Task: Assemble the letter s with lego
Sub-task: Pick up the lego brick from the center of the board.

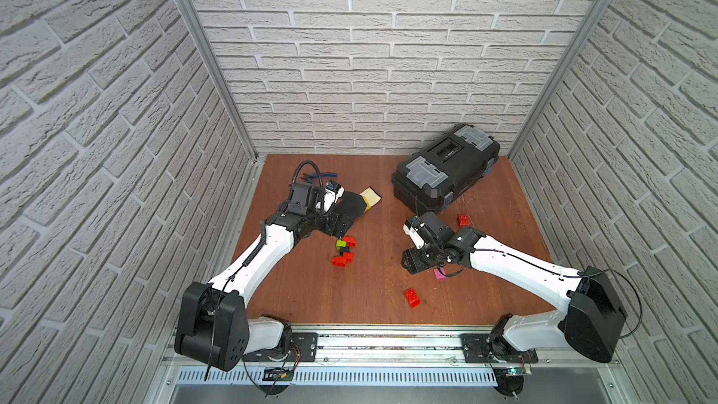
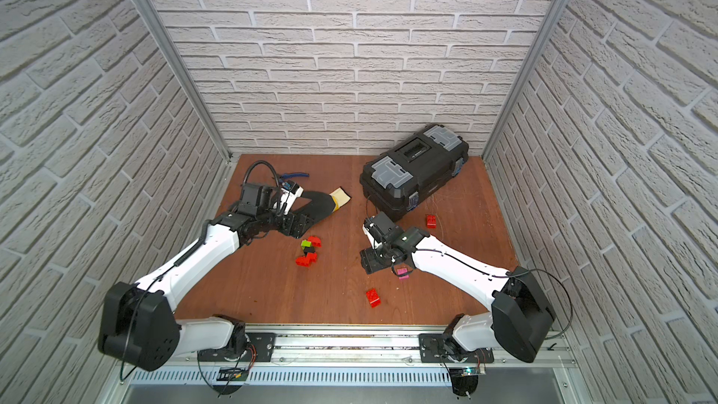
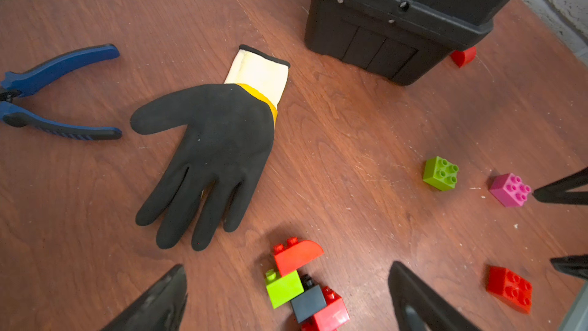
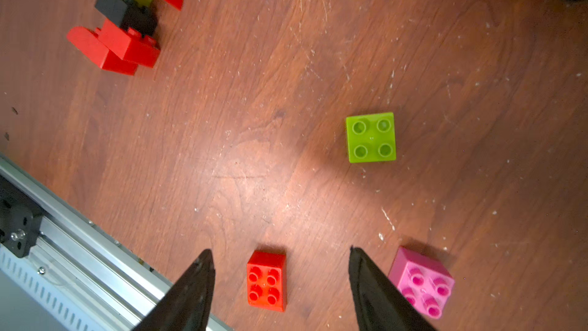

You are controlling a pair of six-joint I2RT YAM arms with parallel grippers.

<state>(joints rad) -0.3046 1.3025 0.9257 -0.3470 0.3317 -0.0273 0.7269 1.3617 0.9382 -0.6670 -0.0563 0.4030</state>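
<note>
Nearest is the aluminium rail (image 1: 388, 343) w/ both arm bases bolted on it; behind it starts the table (image 1: 311, 297), a reddish-brown wood-grain board, scratched and dotted w/ pale specks in the wrist views. On the near part of the board lies a red brick (image 1: 412, 298), studs up, alone; a bit further the pink brick (image 1: 439, 274) sits partly under the right arm's wrist. The right gripper (image 4: 280, 249) hangs above the board, fingers apart, nothing held; in its wrist view the red brick shows below the gap, the pink brick is just beside one finger, and a lime green brick (image 4: 370, 137) stands free further on. More to the left is the cluster of bricks (image 1: 344, 252): red, lime, black and red pieces touching in a short row, lying on the side. The left gripper (image 3: 286, 264) is just above it, fingers spread wide, holding nothing. Beyond comes a black glove (image 3: 216, 154) w/ cream cuff, flat on the board; blue-handled pliers (image 3: 54, 90) lie near it, handles apart. At the far right stands a black toolbox (image 1: 447, 172), lid shut, grey latches on top; a second red brick (image 1: 463, 220) lies just beside its near side. The room closes w/ three walls (image 1: 388, 52) of white brick pattern; aluminium posts (image 1: 209, 60) run up the far corners.
</note>
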